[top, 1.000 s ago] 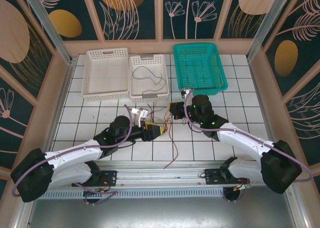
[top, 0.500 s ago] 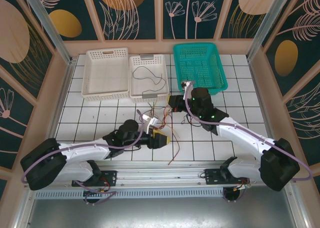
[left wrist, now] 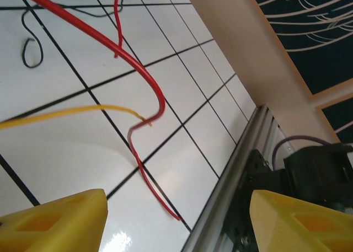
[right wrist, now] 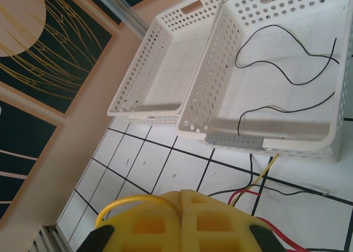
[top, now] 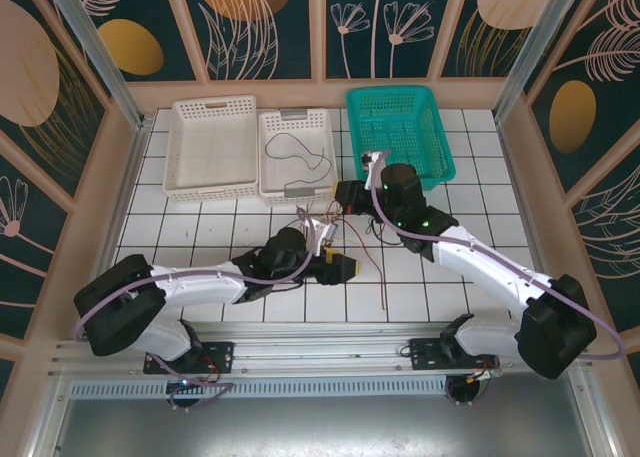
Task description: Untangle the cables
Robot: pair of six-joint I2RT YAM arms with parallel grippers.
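Top view, left gripper [top: 340, 267]: low over the tiled table [top: 170, 237] near its front edge; your fingers stand apart with nothing between them.
Top view, right gripper [top: 345, 195]: just in front of the white basket [top: 285, 177], clamped tight at the far end of the tangle.
Top view, cables [top: 328, 225]: red, yellow and black, bunched between your two grippers, with one end trailing toward the table's front edge.
Top view, other baskets: a second white basket [top: 210, 152] sits against the first on its left; a teal basket [top: 400, 137] sits on its right.
Left wrist view, fingers [left wrist: 55, 221]: both yellow tips are wide apart and bare.
Left wrist view, cables: a red cable [left wrist: 162, 104] curls down to the table beyond the tips; a yellow cable [left wrist: 71, 112] comes in from the left and ends beside its bend. Neither touches your fingers.
Right wrist view, fingers [right wrist: 149, 224]: pressed together; you have hold of the cables, with yellow looping out on the left and red on the right.
Right wrist view, black cable [right wrist: 276, 106]: lies loose inside the nearer white basket.
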